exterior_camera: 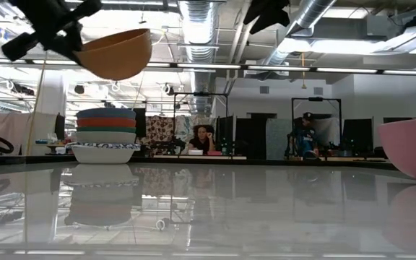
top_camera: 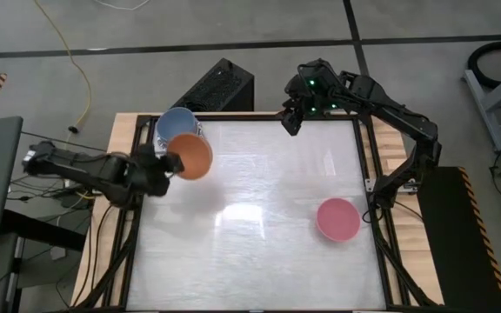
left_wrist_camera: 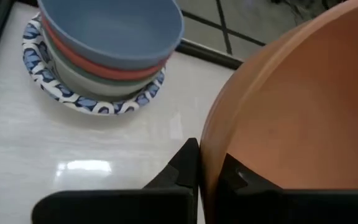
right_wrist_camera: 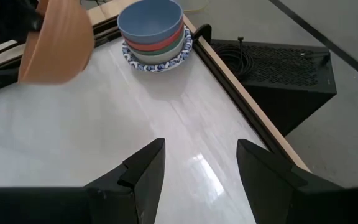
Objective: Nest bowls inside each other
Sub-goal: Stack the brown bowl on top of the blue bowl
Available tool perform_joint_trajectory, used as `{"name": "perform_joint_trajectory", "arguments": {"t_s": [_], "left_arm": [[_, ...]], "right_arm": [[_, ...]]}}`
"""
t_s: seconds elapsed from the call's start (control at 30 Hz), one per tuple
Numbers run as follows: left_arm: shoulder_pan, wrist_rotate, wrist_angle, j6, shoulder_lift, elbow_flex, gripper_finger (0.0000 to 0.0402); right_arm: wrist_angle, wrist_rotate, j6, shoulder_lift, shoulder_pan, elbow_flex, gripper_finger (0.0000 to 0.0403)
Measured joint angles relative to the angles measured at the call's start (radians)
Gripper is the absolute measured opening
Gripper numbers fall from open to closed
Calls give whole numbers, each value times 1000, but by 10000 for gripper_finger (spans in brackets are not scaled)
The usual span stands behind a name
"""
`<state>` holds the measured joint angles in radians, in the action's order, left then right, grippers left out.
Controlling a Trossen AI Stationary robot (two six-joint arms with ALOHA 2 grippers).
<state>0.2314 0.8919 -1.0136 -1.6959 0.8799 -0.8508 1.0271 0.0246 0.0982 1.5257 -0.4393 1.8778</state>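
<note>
A stack of nested bowls (top_camera: 177, 126) stands at the table's far left corner: a blue bowl (left_wrist_camera: 114, 28) on top, red and pale ones under it, a blue-and-white patterned one (left_wrist_camera: 92, 102) at the bottom. My left gripper (top_camera: 169, 163) is shut on an orange bowl (top_camera: 191, 156), held in the air just near of the stack. A pink bowl (top_camera: 337, 218) rests on its base at the table's right. My right gripper (right_wrist_camera: 197, 165) hangs open and empty high over the far edge (top_camera: 292, 122). My left gripper holds the orange bowl by its rim (left_wrist_camera: 211, 163), one finger (left_wrist_camera: 182, 167) outside the wall and the other inside. The fingers come from the table's left. The bowl is lifted clear of the table, its opening upward and slightly tilted in the low view (exterior_camera: 115, 52).
A black box (top_camera: 218, 87) stands on the floor behind the table's far edge. The table's wooden frame (right_wrist_camera: 241, 93) runs beside the stack. Bare tabletop (top_camera: 259, 191) lies between the stack and the pink bowl. People sit in the room beyond the table.
</note>
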Motion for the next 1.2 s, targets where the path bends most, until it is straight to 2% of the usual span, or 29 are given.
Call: {"name": "perform_joint_trajectory", "arguments": {"t_s": [0.13, 0.33, 0.4, 0.6, 0.73, 0.83, 1.0, 1.2], "left_arm": [[-121, -87, -15, 16, 0, -73, 0], [-258, -210, -27, 144, 5, -153, 0], [-295, -199, -24, 136, 22, -167, 0], [-417, -80, -26, 173, 73, -183, 0], [-487, -105, -10, 190, 103, -183, 0], [-507, -135, 8, 218, 126, -183, 0], [-509, -100, 41, 232, 143, -183, 0], [-509, -16, 41, 288, 141, -183, 0]], "right_arm": [[-5, 0, -2, 0, 0, 0, 218], [-34, 0, -16, 1, 1, 0, 218], [-110, 0, 20, 19, 10, 0, 218], [-289, -1, 54, 112, 41, 0, 218], [-416, 0, 56, 190, 67, 0, 218], [-561, -22, 62, 245, 87, -2, 218], [-752, -155, 38, 326, 123, 0, 218], [-864, -160, 26, 395, 153, -1, 218]]}}
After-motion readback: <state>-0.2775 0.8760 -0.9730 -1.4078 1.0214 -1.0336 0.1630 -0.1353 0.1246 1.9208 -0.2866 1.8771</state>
